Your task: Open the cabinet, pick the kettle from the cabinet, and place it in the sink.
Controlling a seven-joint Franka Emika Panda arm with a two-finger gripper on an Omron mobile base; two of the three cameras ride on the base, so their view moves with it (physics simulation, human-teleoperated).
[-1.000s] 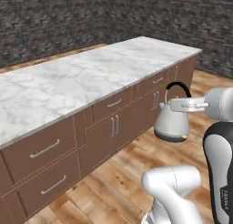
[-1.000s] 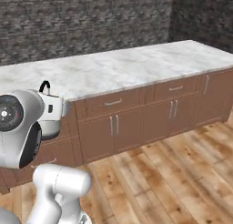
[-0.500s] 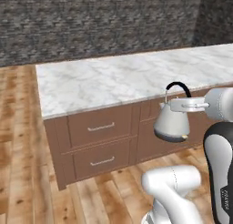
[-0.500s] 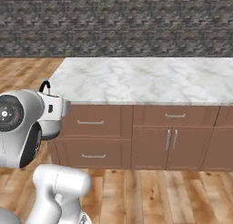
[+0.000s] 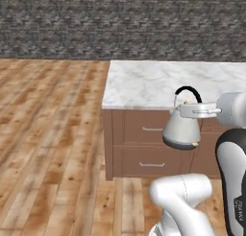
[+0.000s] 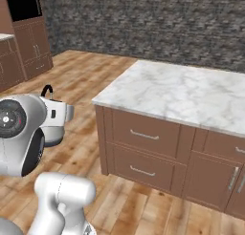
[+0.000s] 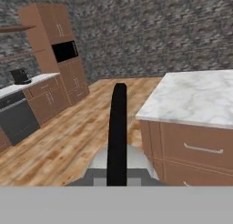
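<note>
Gripper (image 5: 193, 109): clamped on kettle (image 5: 181, 131) handle, carried in mid-air.
Done: kettle picked.
Left: reaching the sink.

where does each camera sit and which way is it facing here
Left base view: behind the arm to its left, facing the marble island end; the arm rises at lower right, the hand shut on the kettle by its black handle.
Right base view: behind the arm to its right, facing the island's corner and drawers; the arm fills the lower left, the kettle partly behind it.
Hand view: on the hand, looking along the kettle's handle toward tall cabinets across the wood floor.
Shared: all three show the island and the kettle.
</note>
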